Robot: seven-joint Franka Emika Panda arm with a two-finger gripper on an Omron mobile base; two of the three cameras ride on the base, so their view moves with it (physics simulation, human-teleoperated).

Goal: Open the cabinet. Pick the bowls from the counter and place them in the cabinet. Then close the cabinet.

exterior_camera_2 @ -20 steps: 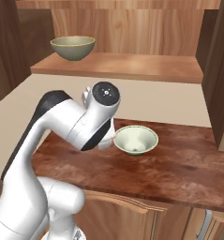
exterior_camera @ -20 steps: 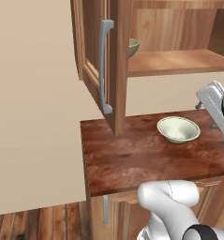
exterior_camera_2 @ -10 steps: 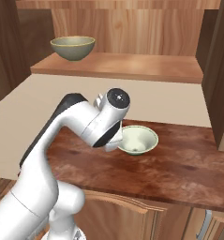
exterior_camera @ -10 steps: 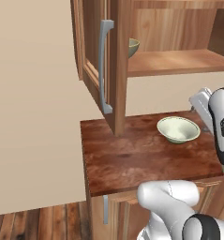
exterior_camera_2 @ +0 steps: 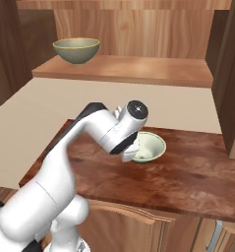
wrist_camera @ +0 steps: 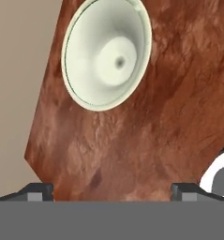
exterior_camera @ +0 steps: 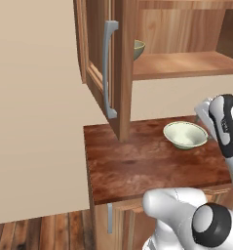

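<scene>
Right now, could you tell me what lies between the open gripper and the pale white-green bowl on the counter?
Only bare reddish-brown wood counter separates the gripper from the pale white-green bowl, as the hand view shows.

- the counter (exterior_camera: 137,171) is a dark reddish-brown wood-grain slab with a thick front edge; its left end stops beside the beige wall.
- the pale bowl (exterior_camera: 185,135) sits upright on the counter, toward its back edge and well away from the left end; in the hand view its pale inside (wrist_camera: 106,54) lies near the slab's edge.
- the cabinet shelf (exterior_camera_2: 138,69) is lighter wood.
- the olive bowl (exterior_camera_2: 76,50) stands upright at the shelf's left end.
</scene>
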